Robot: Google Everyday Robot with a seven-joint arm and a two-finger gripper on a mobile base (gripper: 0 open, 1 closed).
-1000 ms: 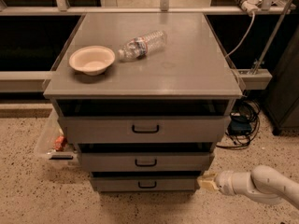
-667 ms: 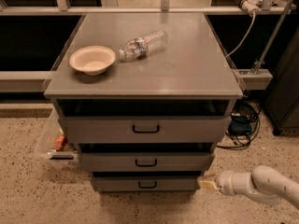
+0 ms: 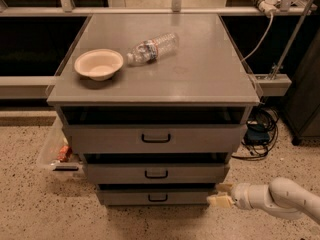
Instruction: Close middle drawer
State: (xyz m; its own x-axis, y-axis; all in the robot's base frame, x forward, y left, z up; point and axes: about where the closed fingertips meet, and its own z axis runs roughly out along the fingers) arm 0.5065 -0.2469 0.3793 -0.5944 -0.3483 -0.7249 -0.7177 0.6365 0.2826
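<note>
Camera view: we look down on a grey metal cabinet (image 3: pixel 200 79) on a speckled floor (image 3: pixel 30 209), its flat top smooth and dully shining. All three drawers stand pulled out in steps, with the tall-fronted top drawer (image 3: pixel 105 139) nearest us. The middle drawer (image 3: pixel 110 173), wide and low-fronted, sits second in the stack with a dark gap above it. The robot's white, rounded arm (image 3: pixel 282 199) reaches in low from the right. On the cabinet top a shallow, round, cream bowl (image 3: pixel 98 64) rests at the left, and just right of it lies a clear, ribbed plastic bottle (image 3: pixel 152 48) on its side. The gripper (image 3: pixel 221 194) hangs by the right end of the lowest drawer (image 3: pixel 125 197), its pale jaws parted and holding nothing. The middle drawer lies just above and left of them, its small black loop handle (image 3: pixel 156 174) well to their left.
</note>
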